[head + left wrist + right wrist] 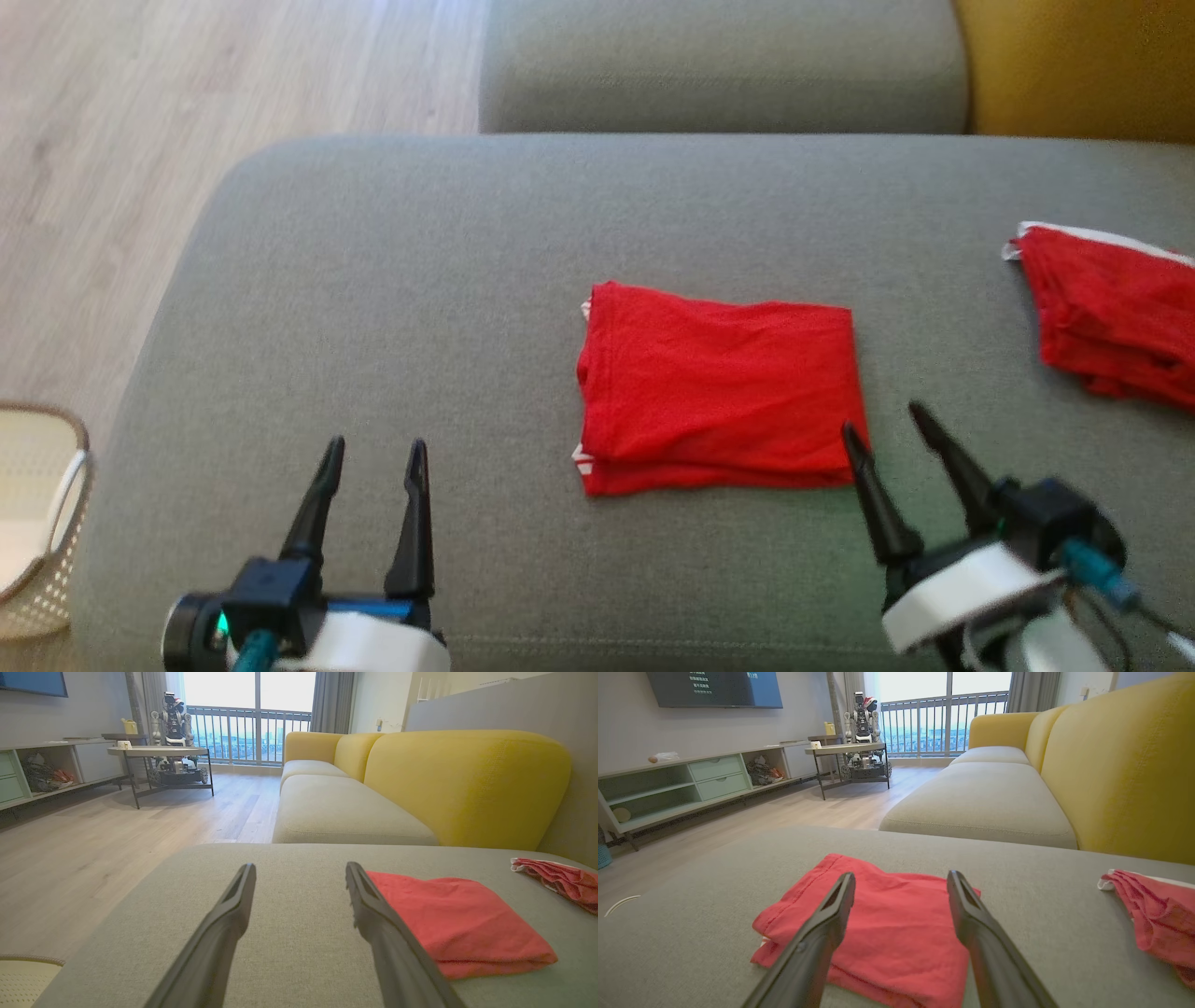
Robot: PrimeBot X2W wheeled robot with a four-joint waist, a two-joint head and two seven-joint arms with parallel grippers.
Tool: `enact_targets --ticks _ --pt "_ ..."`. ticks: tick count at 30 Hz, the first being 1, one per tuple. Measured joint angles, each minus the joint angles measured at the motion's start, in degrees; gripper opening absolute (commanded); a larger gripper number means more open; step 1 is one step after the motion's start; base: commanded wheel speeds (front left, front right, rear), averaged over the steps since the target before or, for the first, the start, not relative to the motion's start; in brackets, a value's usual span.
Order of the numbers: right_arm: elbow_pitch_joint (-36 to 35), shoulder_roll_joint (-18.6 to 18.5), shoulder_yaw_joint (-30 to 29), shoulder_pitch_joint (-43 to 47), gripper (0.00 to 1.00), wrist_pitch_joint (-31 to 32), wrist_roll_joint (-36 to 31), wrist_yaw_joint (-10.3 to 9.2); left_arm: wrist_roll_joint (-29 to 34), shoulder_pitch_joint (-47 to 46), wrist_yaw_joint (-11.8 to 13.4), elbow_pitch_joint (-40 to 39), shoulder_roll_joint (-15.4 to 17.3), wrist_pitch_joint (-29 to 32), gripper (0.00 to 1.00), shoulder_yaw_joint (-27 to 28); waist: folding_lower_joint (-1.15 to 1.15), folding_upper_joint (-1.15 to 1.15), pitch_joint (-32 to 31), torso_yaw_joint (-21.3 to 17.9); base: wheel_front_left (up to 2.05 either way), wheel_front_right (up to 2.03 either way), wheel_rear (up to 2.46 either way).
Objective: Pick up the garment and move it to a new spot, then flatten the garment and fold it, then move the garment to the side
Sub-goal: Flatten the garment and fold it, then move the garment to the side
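The folded red cloth garment [719, 387] lay flat on the grey fabric sofa seat [373, 280], at eleven o'clock from my right gripper [884, 420]. That one and my left gripper [376, 448] gaped empty, with pale wood floor [187, 93] beyond.

Folded garment [719, 387]: on the cushion [392, 280], right of the left gripper [376, 446], just before the left finger of the right gripper [882, 415].
Other garment [1111, 313]: beyond and right of the right fingers.
Basket [65, 467]: left of the left fingers.
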Motion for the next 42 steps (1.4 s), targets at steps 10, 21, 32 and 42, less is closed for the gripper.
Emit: enact_targets --ticks 10,21,32,42 --pt "-1.3 1.7 -1.3 5.2 1.0 -0.7 -2.0 0.0 4.4 4.4 -4.7 4.3 -2.8 0.0 1.0 4.1 0.0 0.0 -2.6 -1.2 0.0 0.0 0.0" --pt "-1.2 1.9 -1.3 7.3 1.0 -0.7 0.0 0.0 8.8 5.8 -7.8 6.1 -5.6 0.0 1.0 7.1 0.0 0.0 -3.9 -1.4 0.0 0.0 0.0" --pt "-0.9 1.9 -2.3 7.4 1.0 -0.7 0.0 0.0 11.6 6.1 -10.1 7.3 -7.3 0.0 1.0 8.7 0.0 0.0 -4.3 0.1 0.0 0.0 0.0" --pt "1.7 2.1 -3.3 7.2 1.0 -0.7 2.5 0.0 13.2 6.1 -11.2 7.3 -8.2 0.0 1.0 8.8 0.01 0.0 -3.2 2.8 0.0 0.0 0.0"
